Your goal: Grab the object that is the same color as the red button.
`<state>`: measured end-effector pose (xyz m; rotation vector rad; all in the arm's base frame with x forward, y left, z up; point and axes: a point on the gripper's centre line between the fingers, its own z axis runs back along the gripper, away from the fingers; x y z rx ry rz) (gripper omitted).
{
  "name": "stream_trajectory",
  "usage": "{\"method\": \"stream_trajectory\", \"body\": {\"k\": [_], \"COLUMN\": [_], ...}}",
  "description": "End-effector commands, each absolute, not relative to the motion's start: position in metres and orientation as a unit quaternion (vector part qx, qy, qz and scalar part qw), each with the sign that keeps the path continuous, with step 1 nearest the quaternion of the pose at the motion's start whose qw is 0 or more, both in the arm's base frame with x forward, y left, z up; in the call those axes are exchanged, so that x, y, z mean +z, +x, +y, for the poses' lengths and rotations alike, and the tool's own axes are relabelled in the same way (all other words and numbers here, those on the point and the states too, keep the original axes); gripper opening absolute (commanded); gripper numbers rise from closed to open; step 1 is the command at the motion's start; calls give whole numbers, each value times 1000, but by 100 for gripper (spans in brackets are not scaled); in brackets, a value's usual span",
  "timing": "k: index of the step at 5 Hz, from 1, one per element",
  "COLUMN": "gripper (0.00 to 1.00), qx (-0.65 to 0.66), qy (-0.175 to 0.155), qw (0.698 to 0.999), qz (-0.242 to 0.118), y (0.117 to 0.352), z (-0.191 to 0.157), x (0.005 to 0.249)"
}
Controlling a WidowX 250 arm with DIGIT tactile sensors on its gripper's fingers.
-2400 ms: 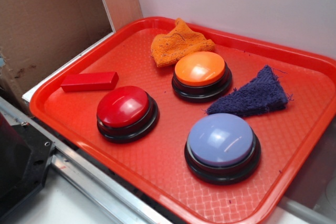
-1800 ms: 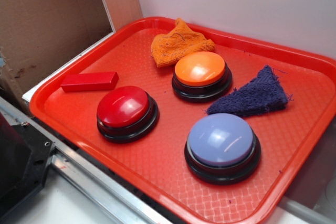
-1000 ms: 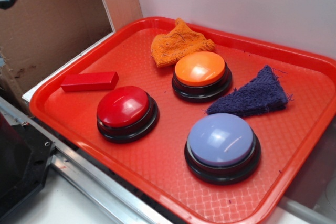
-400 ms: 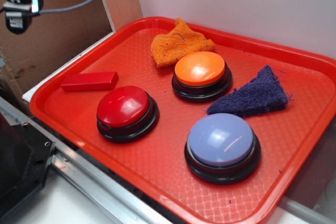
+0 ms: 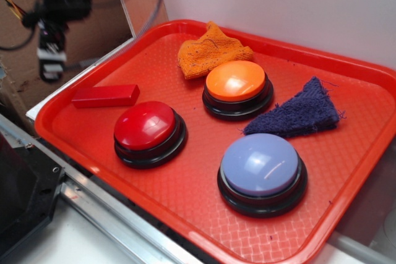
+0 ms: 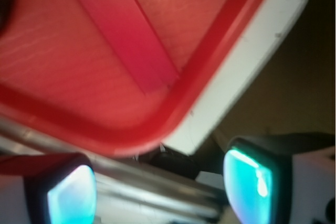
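A red tray (image 5: 365,72) holds everything here. The red block (image 5: 105,96) lies flat near the tray's left corner, just inside the rim, and nothing is touching it. The red button (image 5: 148,129) sits just to the right of the block and a little nearer the tray's front edge, close by but apart from it. The orange button (image 5: 237,86) is further back toward the middle of the tray, with an orange cloth (image 5: 210,51) bunched behind it near the far rim. A purple cloth (image 5: 297,114) lies to the right of the orange button, and the lavender button (image 5: 262,170) stands toward the tray's front right.

The gripper (image 5: 51,66) hangs in the air outside the tray's left rim, above and to the left of the block, blurred in the outside view. From the wrist, its two fingers (image 6: 252,179) stand well apart, with nothing between them. Beyond them the tray's corner (image 6: 210,66) shows, with the end of the block (image 6: 131,40) lying inside it.
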<state>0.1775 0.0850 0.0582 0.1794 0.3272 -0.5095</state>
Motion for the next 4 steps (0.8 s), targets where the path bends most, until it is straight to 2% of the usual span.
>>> {"method": "stream_trajectory", "body": {"k": [1, 4], "gripper": [100, 100], "qx": [-301, -303], "qy": [93, 66], "qw": [940, 933], "qz": [134, 182], "y": [209, 220], "z": [72, 82], "x": [44, 6]}}
